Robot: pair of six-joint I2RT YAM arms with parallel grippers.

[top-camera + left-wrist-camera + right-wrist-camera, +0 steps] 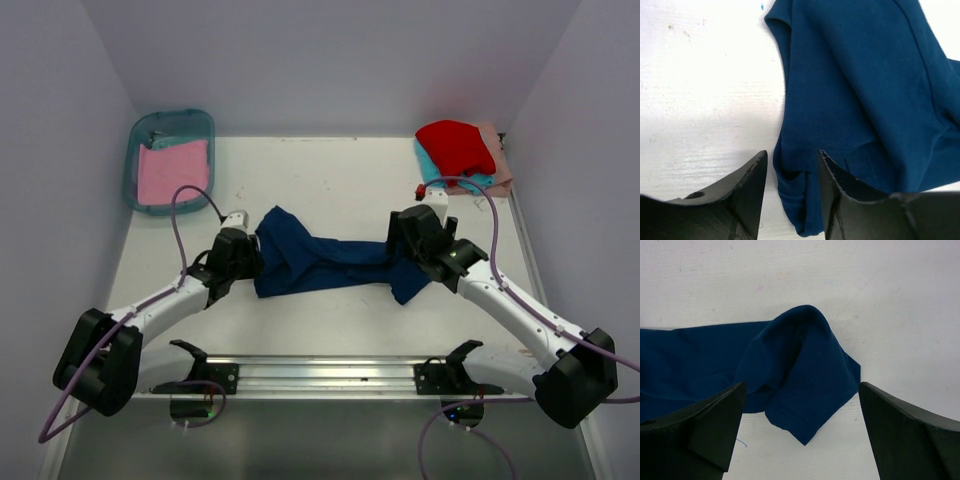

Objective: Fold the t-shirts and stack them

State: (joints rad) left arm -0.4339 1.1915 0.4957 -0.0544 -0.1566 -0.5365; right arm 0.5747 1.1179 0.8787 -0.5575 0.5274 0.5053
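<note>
Top view: navy t-shirt (330, 262) lies bunched into a long band across the middle of the worktop (340, 185), between the two arms. left gripper (254, 260) sits at its left end, right gripper (402, 245) at its right end; can't tell jaw state from up here. pink t-shirt (172, 172) lies flat in the teal bin (135, 150), far left corner. Far right corner: red t-shirt (455, 145) piled loosely on a teal t-shirt (432, 165) and a peach t-shirt (498, 160)

Left wrist: left gripper (792, 192) is low over the worktop, fingers (747, 195) a narrow gap apart, not pressed together. A rolled edge of the navy t-shirt (860, 85) lies in that gap, against the right-hand finger. Bare worktop shows beside the other finger, so no pinch

Right wrist: right gripper (802, 435) is spread wide, fingers (715, 430) holding nothing. A humped sleeve of the navy t-shirt (805, 375) lies on the worktop between them, nearer the left-hand finger
</note>
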